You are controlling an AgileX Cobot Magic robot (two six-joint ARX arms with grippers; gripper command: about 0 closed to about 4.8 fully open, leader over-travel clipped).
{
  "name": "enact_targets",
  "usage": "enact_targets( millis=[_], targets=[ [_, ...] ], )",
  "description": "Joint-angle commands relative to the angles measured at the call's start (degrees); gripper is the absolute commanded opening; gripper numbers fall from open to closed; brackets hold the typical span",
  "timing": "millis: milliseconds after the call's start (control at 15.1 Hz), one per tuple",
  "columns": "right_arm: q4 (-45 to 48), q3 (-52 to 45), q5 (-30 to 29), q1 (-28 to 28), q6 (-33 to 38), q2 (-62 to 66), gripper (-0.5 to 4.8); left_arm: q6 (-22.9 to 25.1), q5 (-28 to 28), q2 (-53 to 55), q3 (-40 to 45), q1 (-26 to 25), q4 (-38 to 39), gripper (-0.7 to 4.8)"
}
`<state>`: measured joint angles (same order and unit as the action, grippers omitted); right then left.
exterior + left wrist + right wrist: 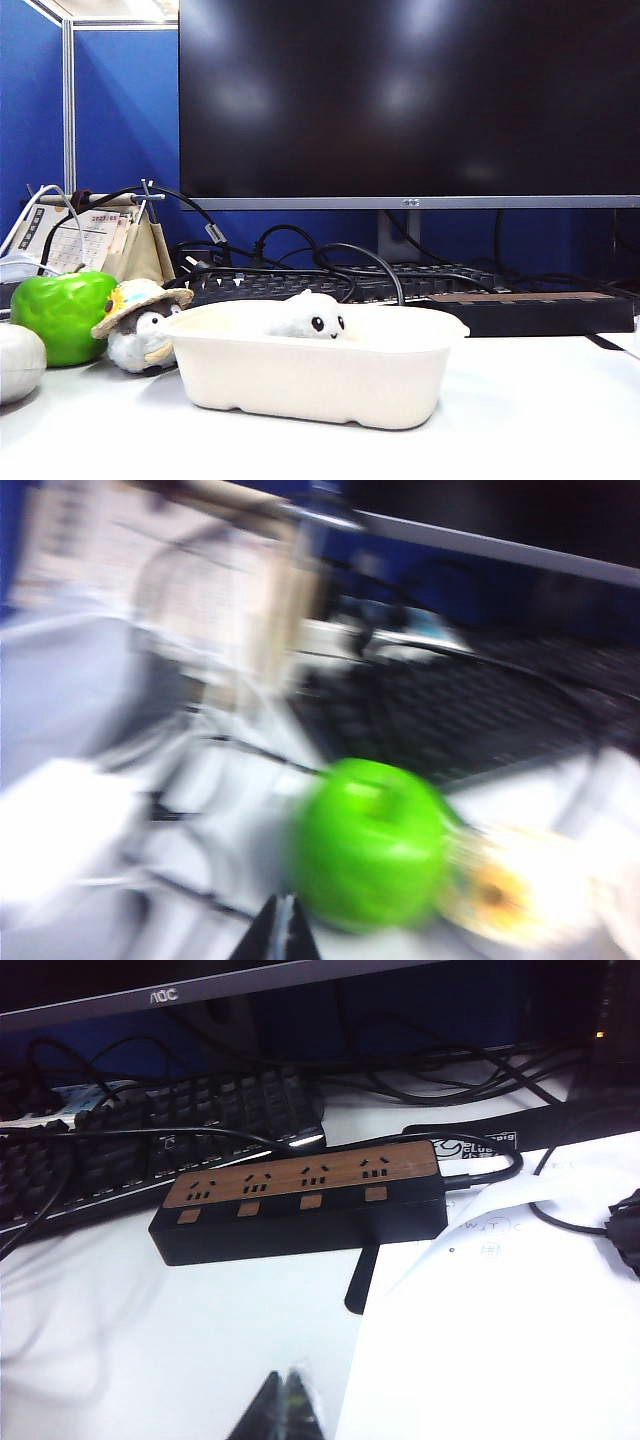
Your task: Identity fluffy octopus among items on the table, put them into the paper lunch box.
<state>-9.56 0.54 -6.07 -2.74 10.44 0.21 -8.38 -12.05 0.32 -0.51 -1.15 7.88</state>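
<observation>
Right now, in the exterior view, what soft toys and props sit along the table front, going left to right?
White round gourd-like prop → glossy green apple-shaped prop → grey plush penguin in a straw hat → off-white paper lunch box, with the light-grey fluffy octopus inside it.

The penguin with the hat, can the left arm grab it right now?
Probably yes. The left gripper, shut, hovers near the green apple, with the plush penguin just beside it and nothing covering it; the jaws must open first.
</observation>
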Motion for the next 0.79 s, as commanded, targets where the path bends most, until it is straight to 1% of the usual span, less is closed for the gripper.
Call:
enact_targets(
  millis=[66, 198, 661, 793],
  targets=[
    [0.3, 0.1, 0.0, 0.2, -0.2, -0.1, -0.01, 0.4, -0.2, -0.2, 0.0, -5.0, -0.2, -0.05],
    [0.3, 0.1, 0.0, 0.2, -0.2, -0.1, -0.01, 0.4, -0.2, -0.2, 0.0, -5.7, -0.2, -0.05],
    [0.3, 0.1, 0.0, 0.3, -0.2, -0.1, -0.01, 0.4, -0.2, -0.2, 0.0, -5.7, -0.2, -0.05],
    [0.3, 0.1, -0.2, 1.3, -0.2, -0.1, -0.01, 0.5, -0.2, -0.2, 0.0, -5.7, -0.2, -0.05]
  ],
)
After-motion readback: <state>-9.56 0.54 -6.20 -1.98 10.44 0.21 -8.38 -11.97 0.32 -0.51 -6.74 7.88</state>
